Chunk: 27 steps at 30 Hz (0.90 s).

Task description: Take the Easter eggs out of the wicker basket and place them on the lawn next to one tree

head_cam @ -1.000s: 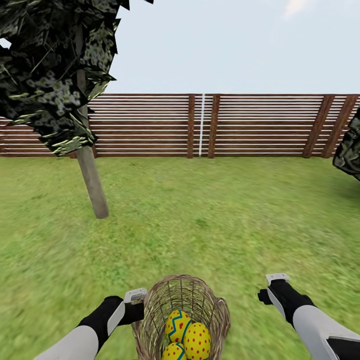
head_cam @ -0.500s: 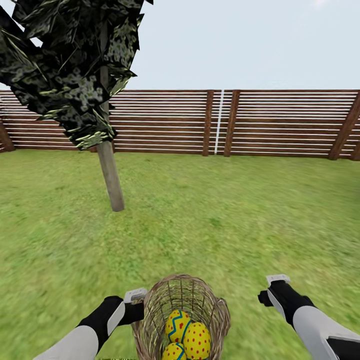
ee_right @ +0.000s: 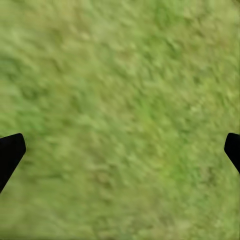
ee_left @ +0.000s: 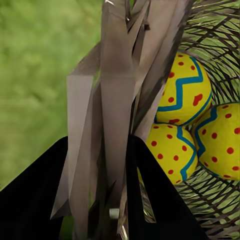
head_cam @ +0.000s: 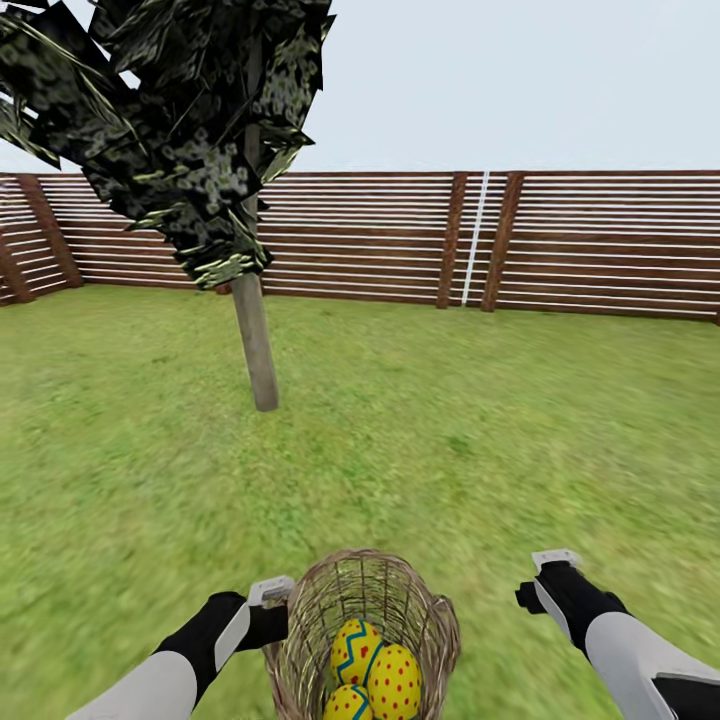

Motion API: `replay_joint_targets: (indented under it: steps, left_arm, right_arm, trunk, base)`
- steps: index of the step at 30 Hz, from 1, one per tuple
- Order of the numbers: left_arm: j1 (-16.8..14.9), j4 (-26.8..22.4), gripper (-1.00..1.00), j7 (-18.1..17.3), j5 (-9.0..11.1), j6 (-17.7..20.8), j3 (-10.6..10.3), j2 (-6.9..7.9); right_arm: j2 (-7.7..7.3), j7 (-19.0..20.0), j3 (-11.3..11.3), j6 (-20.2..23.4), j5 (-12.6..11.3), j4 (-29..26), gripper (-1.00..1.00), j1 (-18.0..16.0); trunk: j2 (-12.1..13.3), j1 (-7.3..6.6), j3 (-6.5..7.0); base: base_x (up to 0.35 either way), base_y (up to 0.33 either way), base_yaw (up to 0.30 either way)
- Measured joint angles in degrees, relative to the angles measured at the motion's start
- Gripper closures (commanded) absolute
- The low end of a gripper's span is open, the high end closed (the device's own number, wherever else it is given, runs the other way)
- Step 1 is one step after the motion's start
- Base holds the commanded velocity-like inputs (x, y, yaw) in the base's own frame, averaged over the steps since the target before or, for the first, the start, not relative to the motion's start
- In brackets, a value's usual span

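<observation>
The wicker basket (head_cam: 366,598) hangs close in front of me, low in the head view, with the three Easter eggs (head_cam: 356,646) lying together inside it. My left gripper (head_cam: 276,602) is shut on the basket's rim; in the left wrist view its fingers (ee_left: 150,185) clamp the woven wall (ee_left: 120,100), and the eggs (ee_left: 182,90) sit just beyond. My right gripper (head_cam: 546,576) hovers open to the basket's right, with only lawn (ee_right: 120,100) between its fingertips (ee_right: 11,150). The tree (head_cam: 256,345) stands ahead to the left on the lawn (head_cam: 450,440).
A brown slatted fence (head_cam: 600,240) closes the garden behind the tree, with a corner at the far left (head_cam: 40,240). Open grass stretches between me and the trunk and widely to the right.
The whole head view has swung left and a little forward, so the tree now sits nearer the picture's middle. Basket, eggs and both arms keep their places in the view.
</observation>
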Motion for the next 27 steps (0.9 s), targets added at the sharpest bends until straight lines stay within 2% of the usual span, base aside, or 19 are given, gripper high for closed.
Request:
replay_joint_targets:
  steps: [16, 27]
  left_arm:
    - [0.00, 0.03, 1.00, 0.00, -0.01, 0.00, 0.00, 0.00]
    - [0.00, 0.01, 1.00, 0.00, 0.01, 0.01, 0.01, 0.00]
  right_arm:
    - [0.07, -0.08, -0.06, -0.03, 0.05, -0.05, -1.00, -0.01]
    - [0.09, -0.73, 0.01, 0.04, 0.15, -0.08, -1.00, 0.00]
  trunk:
    - [0.00, 0.00, -1.11]
    - [0.00, 0.00, -1.14]
  base:
    - [0.000, 0.000, 0.209]
    - [0.000, 0.000, 0.261]
